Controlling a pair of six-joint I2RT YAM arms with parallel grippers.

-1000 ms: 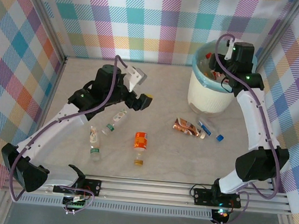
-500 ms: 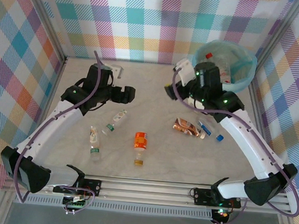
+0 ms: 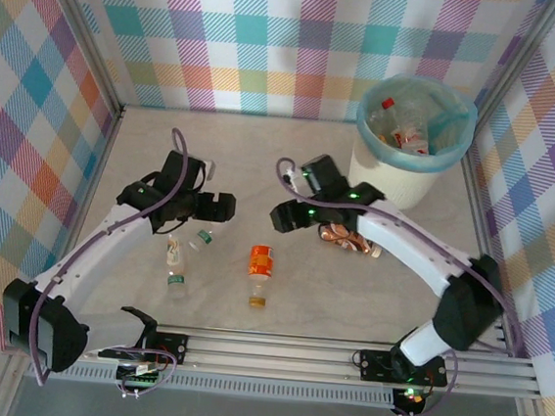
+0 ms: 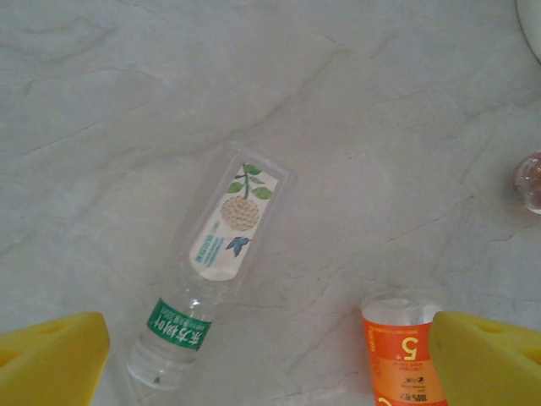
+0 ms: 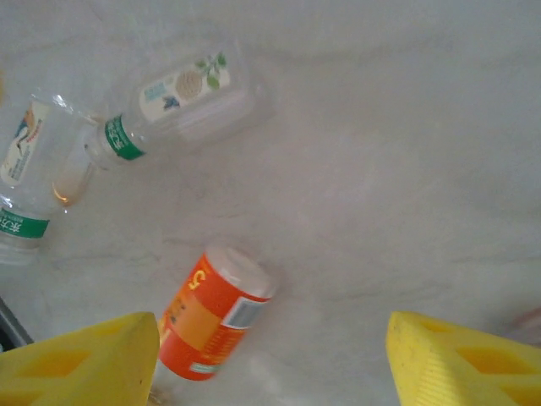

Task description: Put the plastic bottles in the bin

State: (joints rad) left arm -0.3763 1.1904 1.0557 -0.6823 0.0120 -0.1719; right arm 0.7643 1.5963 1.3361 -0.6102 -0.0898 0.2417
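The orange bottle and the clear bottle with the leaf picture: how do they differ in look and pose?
The orange bottle wears a bright orange wrap with a 5; the clear bottle has a white label and a green band. In the top view the orange bottle lies straight near-to-far, the clear bottle slanted. Both lie on their sides on the table, outside the bin.
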